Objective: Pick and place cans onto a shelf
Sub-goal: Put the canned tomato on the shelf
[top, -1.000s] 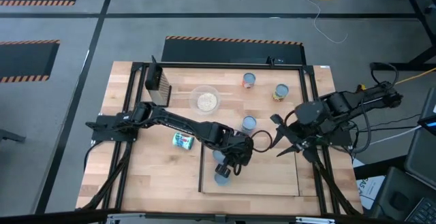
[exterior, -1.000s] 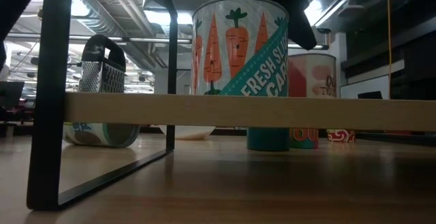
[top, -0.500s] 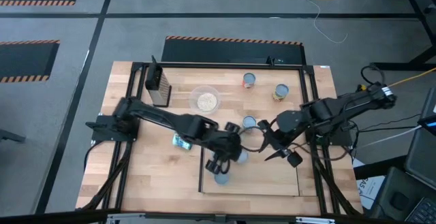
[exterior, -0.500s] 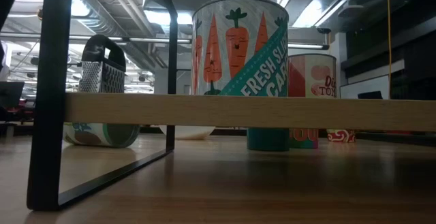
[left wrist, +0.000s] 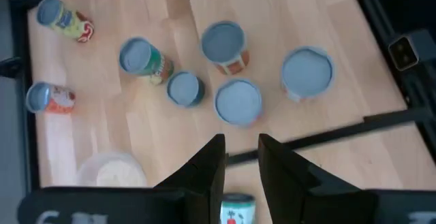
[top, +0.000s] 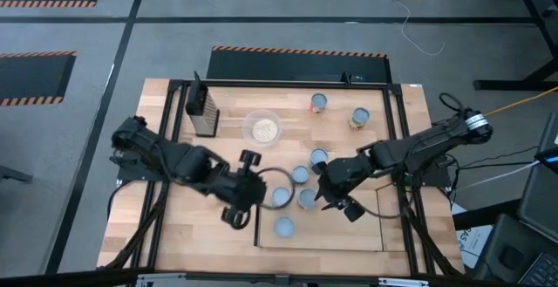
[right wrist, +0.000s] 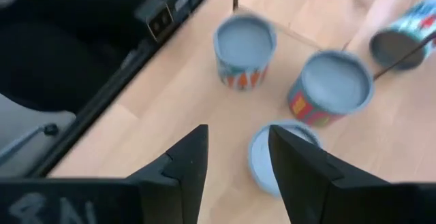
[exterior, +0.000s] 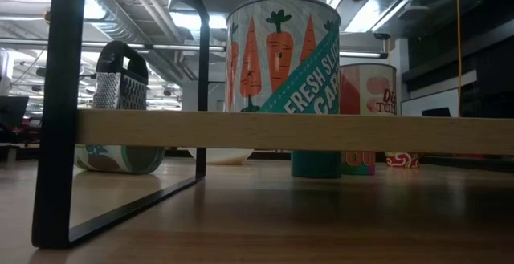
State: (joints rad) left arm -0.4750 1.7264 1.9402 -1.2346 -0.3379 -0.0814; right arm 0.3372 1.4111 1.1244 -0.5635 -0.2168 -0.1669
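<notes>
**A:** Where do the small metal cans with pale blue-silver tops sit relative to the grippers?

**B:** Three stand upright on the light-wood shelf panel with the thin dark edge (top: 366, 235), and two on the tabletop behind it. Seen from above, one is at the panel's near left (top: 283, 227), two sit side by side in the middle (top: 280, 197) (top: 307, 199), one is just behind them (top: 300, 175), and a teal-sided one (top: 319, 158) is farther back. The right gripper (top: 336, 201) hangs just beside the middle pair, on their right, its fingers apart and holding nothing. In its wrist view a can top (right wrist: 279, 154) lies directly ahead between the finger tips.

**A:** And the left gripper?

**B:** The left gripper (top: 237, 200) is at the shelf's left edge, beside a teal can lying on its side (left wrist: 236, 208) on the wooden tabletop (top: 174, 226). Its fingers are slightly apart, gripping nothing.

**A:** Any others?

**B:** Two cans stand at the table's far side (top: 318, 103) (top: 359, 117), well away from both grippers, near a clear round bowl (top: 262, 127) and a metal grater (top: 203, 110).
</notes>
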